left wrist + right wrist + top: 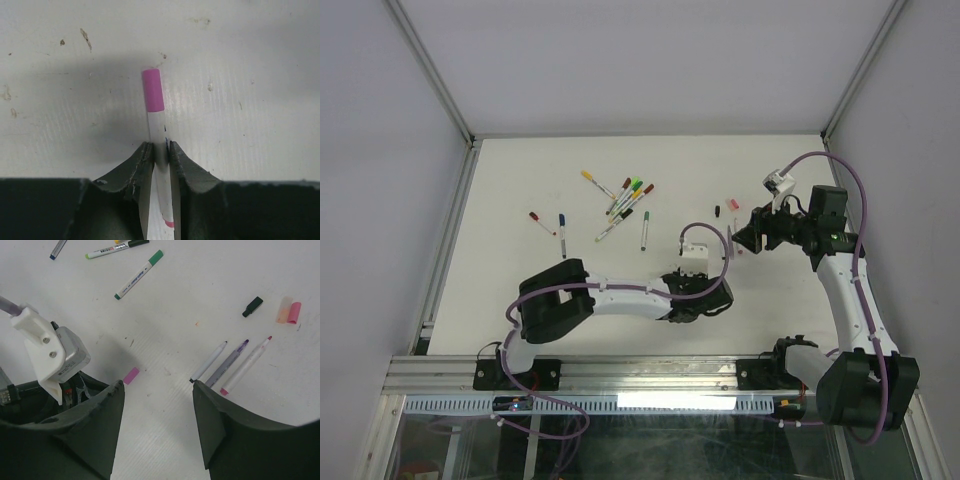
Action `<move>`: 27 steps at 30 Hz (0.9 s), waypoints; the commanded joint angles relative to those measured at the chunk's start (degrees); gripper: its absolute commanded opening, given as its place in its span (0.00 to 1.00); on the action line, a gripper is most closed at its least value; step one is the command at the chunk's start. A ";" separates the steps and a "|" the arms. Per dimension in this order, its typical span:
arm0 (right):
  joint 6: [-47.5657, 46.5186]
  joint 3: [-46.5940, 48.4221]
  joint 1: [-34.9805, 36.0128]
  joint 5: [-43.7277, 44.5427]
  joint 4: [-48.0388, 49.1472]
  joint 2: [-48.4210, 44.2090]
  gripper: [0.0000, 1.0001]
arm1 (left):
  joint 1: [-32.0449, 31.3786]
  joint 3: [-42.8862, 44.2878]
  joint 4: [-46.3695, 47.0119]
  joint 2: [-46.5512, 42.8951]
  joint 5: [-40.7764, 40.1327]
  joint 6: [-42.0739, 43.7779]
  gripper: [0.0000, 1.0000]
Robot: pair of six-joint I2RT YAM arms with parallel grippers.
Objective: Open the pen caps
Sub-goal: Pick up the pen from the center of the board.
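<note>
Left gripper: My left gripper (160, 150) sits low at the table (520, 180). Its jaws press on both sides of the white barrel of the pink pen (157, 131), so I judge the pen is gripped.
Pink cap: The pink cap (153, 90) is on the pen and points away from the fingers. It is free on all sides, I think so that the other arm can reach it.
Right gripper: My right gripper (158, 390) hangs over the table, jaws wide apart, with nothing between them. I judge it is placed there to take the cap.
Opened pens: Three uncapped pens (230, 362) lie side by side just beyond, with bare tips.
Loose caps: A black cap (252, 306) and a pair of loose caps (287, 311) lie farther away.
Capped pens: The capped pens (625, 200) lie in a loose group at the far side, so much work remains.
</note>
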 commanded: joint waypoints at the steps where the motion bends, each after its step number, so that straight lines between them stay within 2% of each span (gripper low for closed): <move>1: -0.76 2.91 -0.52 -0.64 0.71 -0.13 0.59 | 2.45 -3.95 -1.54 -1.38 2.25 1.05 0.20; 12: -0.76 2.90 -0.54 -0.90 0.62 -0.17 0.59 | 6.13 -8.01 -1.38 -4.51 1.24 2.01 0.20; 21: -0.76 3.01 -0.50 -1.12 0.57 -0.15 0.60 | 8.52 -10.67 -1.44 -6.09 2.65 4.82 0.37; 27: -0.69 2.88 -0.47 -1.64 0.54 -0.08 0.60 | 9.39 -11.20 -1.63 -5.40 4.57 6.06 0.37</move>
